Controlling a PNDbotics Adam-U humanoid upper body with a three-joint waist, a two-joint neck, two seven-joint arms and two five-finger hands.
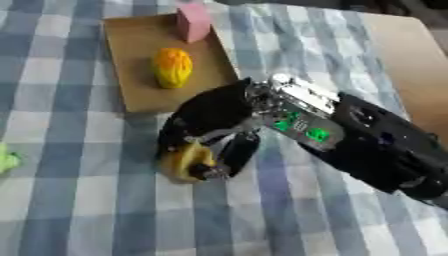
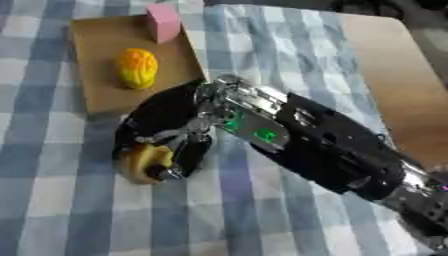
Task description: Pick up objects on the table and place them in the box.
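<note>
Left eye view: checked cloth (image 1: 79, 200).
Right hand (image 1: 214, 117): fingers curled round yellow item (image 1: 182, 161).
Box (image 1: 131, 50): holds orange fruit (image 1: 172, 67), pink block (image 1: 193, 22).

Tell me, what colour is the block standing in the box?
Pink block, clearest in the left eye view.

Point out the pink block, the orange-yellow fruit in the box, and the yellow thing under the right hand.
pink block (image 1: 193, 22), left eye view, front face.
orange-yellow fruit (image 1: 172, 67), left eye view, its middle.
yellow thing (image 2: 145, 160), right eye view, its exposed left side.
right hand (image 1: 210, 114), left eye view, black back.
</note>
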